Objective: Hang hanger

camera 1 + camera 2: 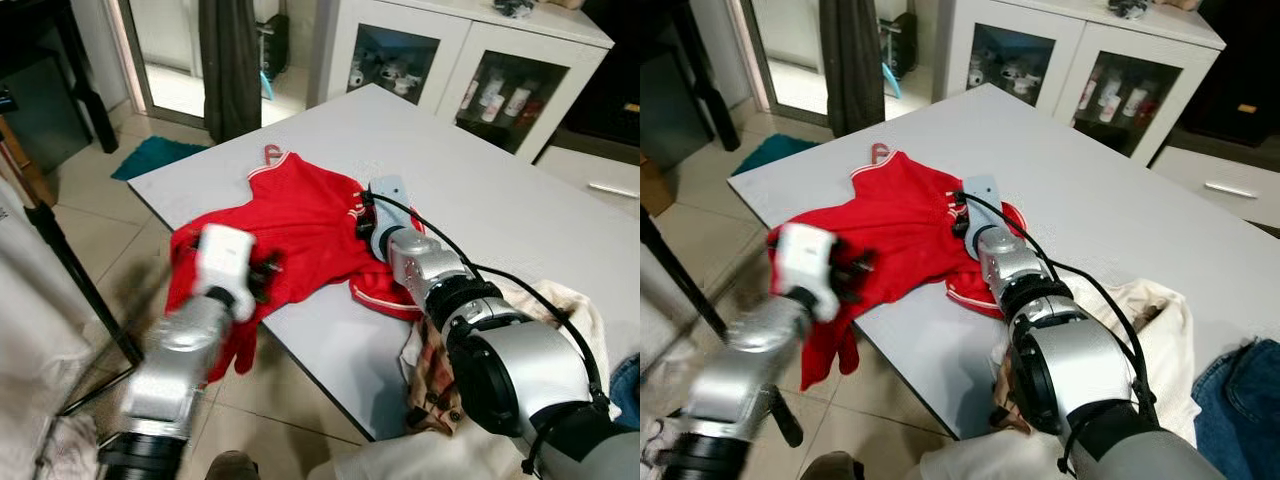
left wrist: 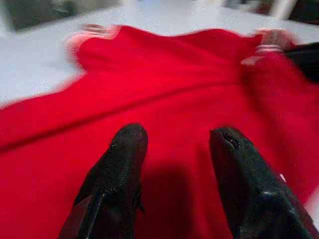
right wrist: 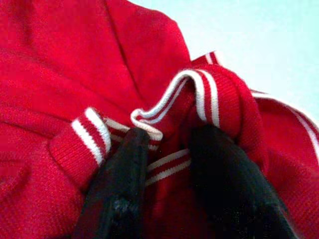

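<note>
So far little of the task appears done: a red shirt (image 1: 290, 225) with white-striped trim is spread on the grey table (image 1: 500, 200), one side drooping over the near edge, and nothing is hung. A small red hook (image 1: 271, 152), probably the hanger's, is seen poking out at the shirt's far end; the rest of the hanger is hidden by cloth. The right gripper (image 3: 169, 149) is pressed into the striped trim, a fold of it loose between parted fingers. The left gripper (image 2: 177, 144) is moving just above the red cloth near the table edge, its fingers parted and holding nothing; that view is blurred. Lifting and carrying to a rail are judged to remain. Nearby, a cream garment (image 1: 1140, 310) and a checked cloth (image 1: 432, 385) are heaped by the right arm, blue denim (image 1: 1250, 385) beside them. A white glass-fronted cabinet (image 1: 460, 60) stands beyond the table, a black stand leg (image 1: 70, 270) on the left.
</note>
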Controlling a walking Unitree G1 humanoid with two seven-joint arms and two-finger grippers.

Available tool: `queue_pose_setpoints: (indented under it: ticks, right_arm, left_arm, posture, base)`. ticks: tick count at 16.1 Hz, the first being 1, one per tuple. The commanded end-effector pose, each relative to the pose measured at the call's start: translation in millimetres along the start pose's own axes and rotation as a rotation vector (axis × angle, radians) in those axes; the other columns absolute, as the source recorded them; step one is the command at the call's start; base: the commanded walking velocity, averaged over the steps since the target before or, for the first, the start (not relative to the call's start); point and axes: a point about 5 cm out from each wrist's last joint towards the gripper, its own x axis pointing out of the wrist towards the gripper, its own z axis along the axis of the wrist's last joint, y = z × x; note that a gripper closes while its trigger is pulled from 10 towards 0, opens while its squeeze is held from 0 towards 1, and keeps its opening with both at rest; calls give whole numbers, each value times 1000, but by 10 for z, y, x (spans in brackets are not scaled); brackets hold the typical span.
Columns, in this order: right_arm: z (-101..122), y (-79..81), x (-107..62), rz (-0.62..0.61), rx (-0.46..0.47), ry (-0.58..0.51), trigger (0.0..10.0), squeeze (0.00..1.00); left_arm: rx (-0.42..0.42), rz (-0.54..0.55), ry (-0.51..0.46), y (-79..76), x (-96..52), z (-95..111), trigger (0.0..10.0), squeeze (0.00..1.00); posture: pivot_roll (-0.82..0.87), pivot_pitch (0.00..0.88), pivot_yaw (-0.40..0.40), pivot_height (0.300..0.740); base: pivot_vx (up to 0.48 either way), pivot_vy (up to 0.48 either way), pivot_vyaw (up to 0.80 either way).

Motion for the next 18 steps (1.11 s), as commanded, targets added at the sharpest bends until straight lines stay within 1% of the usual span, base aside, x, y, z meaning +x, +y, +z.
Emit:
queue_pose_setpoints:
  ticks: [1,2,4,5,6,7,8,10,11,12,13,14,15,16,17,18]
  right_arm:
    - [52,-19,-2,5,42,-12,10000,0]
    - [165,21,-4,37,38,-56,10000,0]
    - [544,124,-40,125,-45,-193,10000,0]
    - [622,147,-54,147,-63,-220,10000,0]
    - [843,204,-102,203,-129,-305,10000,0]
    - [983,279,-146,277,-194,-356,10000,0]
    - [1010,310,-159,322,-236,-354,10000,0]
    - [861,289,-127,362,-339,-270,10000,0]
    - [695,232,-94,352,-410,-202,10000,0]
    - [587,160,-74,322,-457,-166,10000,0]
    - [416,-42,-52,230,-535,-109,10000,0]
    - [370,-120,-50,192,-555,-94,10000,0]
    - [314,-249,-51,130,-563,-72,10000,0]
    - [282,-413,-64,49,-554,-63,10000,0]
    - [257,-519,-78,8,-550,-55,10000,0]
    - [224,-558,-84,10,-548,-41,10000,0]
  left_arm:
    - [-64,-83,85,-97,36,-135,10000,0]
    - [-104,-103,137,-118,60,-217,10000,0]
    - [-154,-75,173,-30,89,-258,10000,0]
    - [-160,-76,183,-14,89,-264,10000,0]
    - [-154,-77,211,20,79,-290,10000,0]
    - [-154,-82,233,36,68,-311,10000,0]
    - [-154,-83,247,42,64,-331,10000,0]
    - [-149,-81,268,41,65,-370,10000,0]
    - [-135,-78,282,42,60,-388,10000,0]
    - [-120,-72,292,54,51,-400,10000,0]
    - [-77,-48,314,116,24,-426,10000,0]
    - [-62,-39,322,142,13,-434,10000,0]
    - [-34,-28,332,184,-6,-441,10000,0]
    - [-5,-19,344,236,-27,-448,10000,0]
    - [13,-15,351,273,-41,-451,10000,0]
    - [24,-11,355,301,-49,-446,10000,0]
  posture:
    - [210,23,-112,740]
    - [210,23,-112,740]
    - [203,25,-110,740]
    - [202,24,-109,740]
    - [201,23,-109,740]
    - [201,23,-109,740]
    - [201,23,-110,740]
    - [208,23,-117,740]
    - [213,23,-119,740]
    - [217,23,-120,740]
    - [224,23,-120,740]
    - [224,23,-120,740]
    - [224,23,-112,740]
    - [221,24,-107,740]
    - [218,22,-104,740]
    - [214,21,-100,740]
  base:
    - [0,0,0]
    - [0,0,0]
    - [0,0,0]
    - [0,0,0]
    - [0,0,0]
    - [0,0,0]
    - [0,0,0]
    - [0,0,0]
    - [0,0,0]
    - [0,0,0]
    - [0,0,0]
    - [0,0,0]
    - [0,0,0]
    - [0,0,0]
    - [0,0,0]
    - [0,0,0]
